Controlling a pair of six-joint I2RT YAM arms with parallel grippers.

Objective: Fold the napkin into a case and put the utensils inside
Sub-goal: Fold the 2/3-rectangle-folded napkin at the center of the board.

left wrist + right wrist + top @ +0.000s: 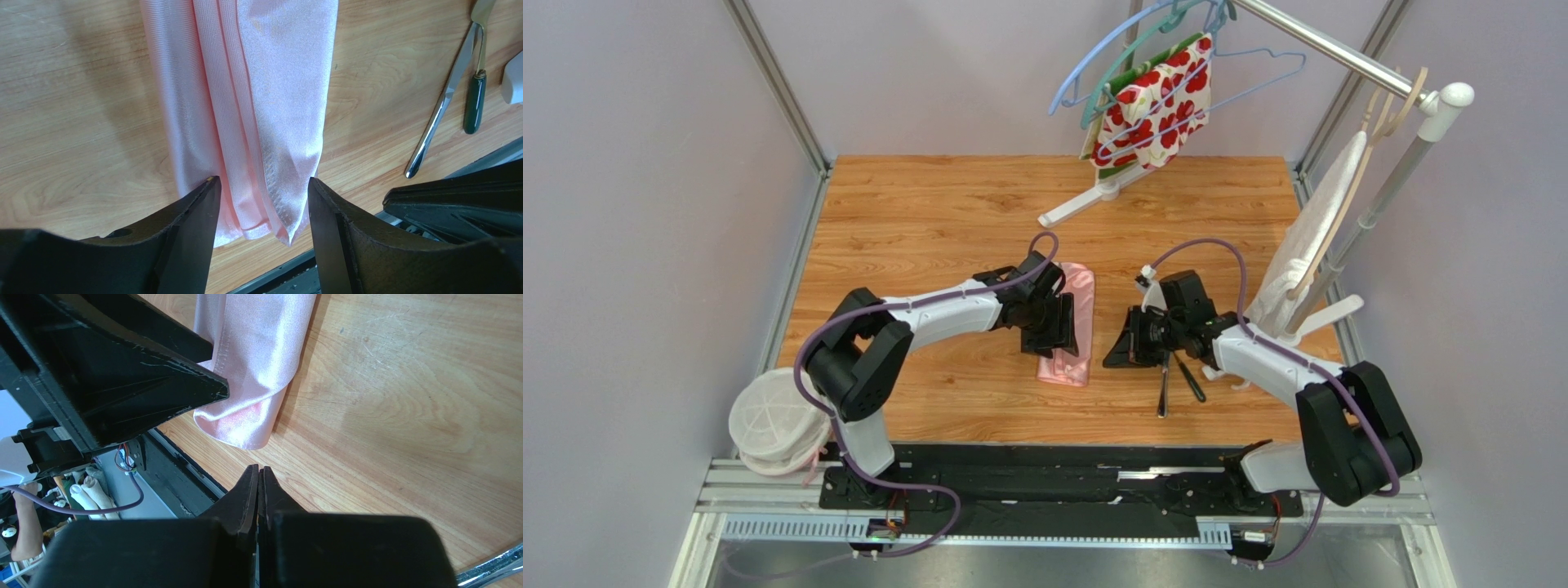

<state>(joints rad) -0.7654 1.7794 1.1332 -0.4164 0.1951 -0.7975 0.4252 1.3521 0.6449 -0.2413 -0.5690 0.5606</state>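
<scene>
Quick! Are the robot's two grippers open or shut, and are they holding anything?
Left gripper: open, over the pink napkin, gripping nothing.
Right gripper: shut, holding nothing.

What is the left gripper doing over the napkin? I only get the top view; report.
Observer: In its wrist view the left gripper is open, straddling the folded near end of the napkin.
Operator: Now the right one.
Observer: The right gripper is shut and empty, above bare table beside the napkin's end.
Operator: Describe the utensils.
Observer: Of the utensils, one is all silver and the other has a dark green handle.
</scene>
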